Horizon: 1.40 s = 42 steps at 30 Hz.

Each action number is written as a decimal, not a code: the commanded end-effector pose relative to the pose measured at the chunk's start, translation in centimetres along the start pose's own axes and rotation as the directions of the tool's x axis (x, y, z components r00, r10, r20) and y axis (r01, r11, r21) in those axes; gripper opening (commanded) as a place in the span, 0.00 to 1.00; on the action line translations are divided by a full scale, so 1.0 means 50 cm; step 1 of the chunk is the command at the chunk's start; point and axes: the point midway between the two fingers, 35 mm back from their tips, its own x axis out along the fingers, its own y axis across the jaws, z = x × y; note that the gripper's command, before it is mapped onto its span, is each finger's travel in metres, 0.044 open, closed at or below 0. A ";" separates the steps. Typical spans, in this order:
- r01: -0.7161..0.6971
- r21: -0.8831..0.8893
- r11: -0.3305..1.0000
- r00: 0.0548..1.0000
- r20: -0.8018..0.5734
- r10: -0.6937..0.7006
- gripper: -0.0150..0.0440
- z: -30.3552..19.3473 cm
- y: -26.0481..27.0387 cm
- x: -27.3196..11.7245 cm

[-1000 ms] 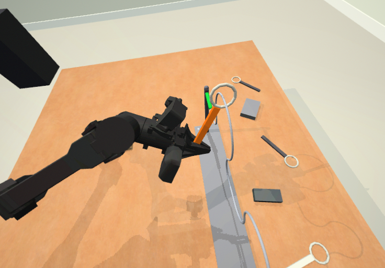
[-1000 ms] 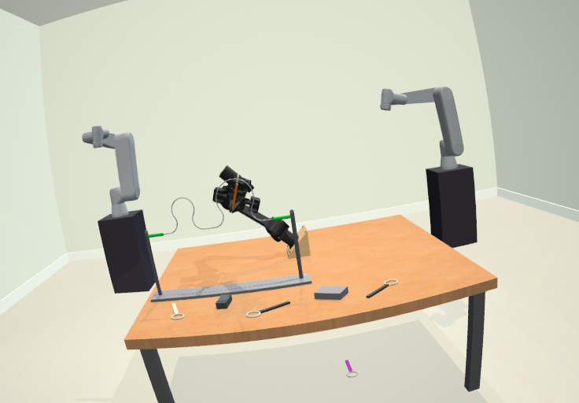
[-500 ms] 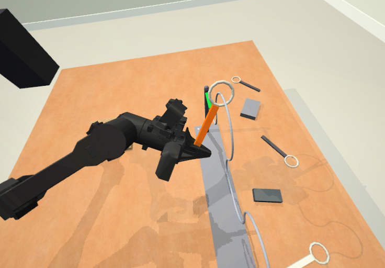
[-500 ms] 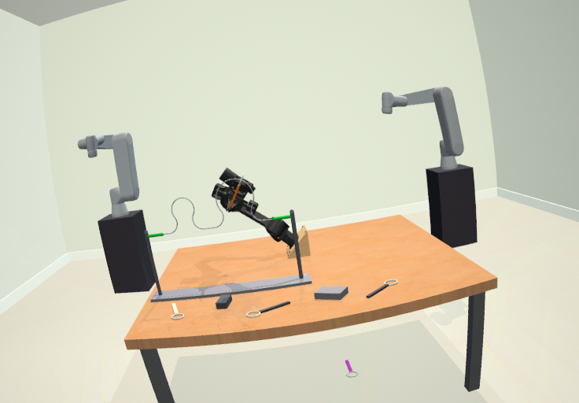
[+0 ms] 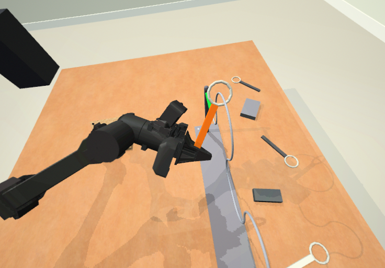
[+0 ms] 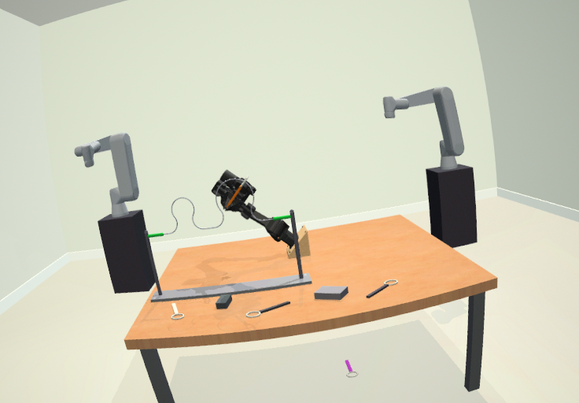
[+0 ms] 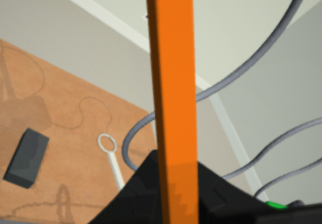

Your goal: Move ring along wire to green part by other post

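My gripper (image 5: 204, 155) (image 7: 165, 157) is shut on the lower end of the orange handle (image 5: 206, 126) (image 6: 235, 195) (image 7: 175, 92). The handle slants up to the pale ring (image 5: 230, 93), which is nearly edge-on in the exterior view and out of the wrist view. The ring is around the grey wire (image 5: 231, 128) (image 7: 245, 72) near the top of its large loop. Whether they touch cannot be told. One green part (image 5: 208, 100) (image 6: 281, 217) is beside the right post (image 6: 296, 244), the other green part (image 6: 155, 234) beside the left post (image 6: 153, 268).
The wire dips left of the large loop, then rises in a smaller hump (image 6: 182, 197). Below are the grey base bar (image 5: 228, 237), a grey block (image 5: 251, 108), a dark block (image 5: 267, 196), two dark-handled rings and a white-handled ring (image 5: 299, 261) on the table.
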 end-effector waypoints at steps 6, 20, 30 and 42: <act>0.044 -0.093 0.995 0.999 0.018 -0.042 0.00 0.001 -0.003 0.000; 0.111 -0.211 0.971 0.994 0.044 -0.104 0.00 0.003 -0.016 0.001; 0.162 -0.297 0.941 0.987 0.068 -0.148 0.00 0.005 -0.026 0.001; 0.226 -0.403 0.887 0.974 0.105 -0.201 0.00 0.010 -0.037 0.000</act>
